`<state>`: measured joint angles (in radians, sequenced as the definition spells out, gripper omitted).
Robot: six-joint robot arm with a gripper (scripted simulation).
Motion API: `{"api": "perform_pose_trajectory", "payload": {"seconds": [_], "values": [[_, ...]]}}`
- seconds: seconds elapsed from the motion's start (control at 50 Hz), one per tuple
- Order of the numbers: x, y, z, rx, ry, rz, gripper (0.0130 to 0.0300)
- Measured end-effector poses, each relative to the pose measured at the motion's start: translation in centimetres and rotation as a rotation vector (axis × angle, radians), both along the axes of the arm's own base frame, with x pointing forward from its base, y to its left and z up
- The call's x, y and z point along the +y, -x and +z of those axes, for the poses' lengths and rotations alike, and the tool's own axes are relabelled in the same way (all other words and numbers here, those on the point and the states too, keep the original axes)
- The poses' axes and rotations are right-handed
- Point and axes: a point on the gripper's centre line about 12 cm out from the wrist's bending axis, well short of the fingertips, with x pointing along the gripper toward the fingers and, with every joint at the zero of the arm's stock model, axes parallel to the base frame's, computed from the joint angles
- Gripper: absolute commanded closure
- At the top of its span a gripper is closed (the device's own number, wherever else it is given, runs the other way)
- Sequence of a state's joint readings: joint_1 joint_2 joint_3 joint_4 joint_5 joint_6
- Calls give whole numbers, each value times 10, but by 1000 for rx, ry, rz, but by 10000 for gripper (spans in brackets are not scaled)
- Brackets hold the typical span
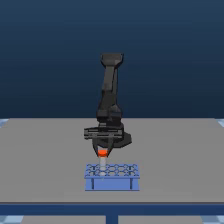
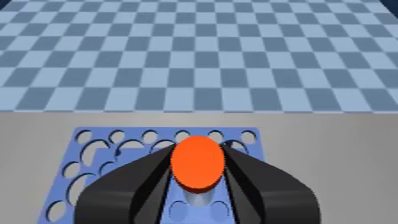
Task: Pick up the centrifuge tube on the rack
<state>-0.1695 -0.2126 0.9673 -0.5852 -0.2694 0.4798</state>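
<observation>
We see one arm with one hand [image 1: 102, 150], and it hangs directly over the rack [image 1: 112, 178], toward the end of the rack on the exterior view's left. The one centrifuge tube [image 1: 102, 156] sits right between the two dark fingers [image 2: 133, 185]: its orange-red cap [image 2: 197, 163] is framed by them on both sides in the wrist view, and they look pressed against it, so we judge the hand closed on the tube just at the cap. The tube's long axis runs vertical, cap up and pale body pointing down toward the rack's holes. In the exterior view the cap stands clearly above the rack's top face, but we cannot tell whether the tapered tip is free of its hole or not.

So the relation that matters is simple: the tube is already in the hand, upright, and the way out is straight up along its own axis; any sideways drift could catch the tip on a hole's rim.

By count: one tube, one rack, one grey bench [image 1: 45, 160] carrying it.
</observation>
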Motion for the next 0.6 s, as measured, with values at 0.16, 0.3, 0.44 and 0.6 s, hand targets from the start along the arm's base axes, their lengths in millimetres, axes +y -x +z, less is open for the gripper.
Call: {"api": "perform_pose_trajectory", "payload": {"seconds": [0.16,0.3,0.44,0.6], "values": [[0,0,5,-3,2,3,300],[0,0,10,-4,4,6,300],[0,0,16,-5,6,8,300],[1,0,22,-4,9,11,300]]}}
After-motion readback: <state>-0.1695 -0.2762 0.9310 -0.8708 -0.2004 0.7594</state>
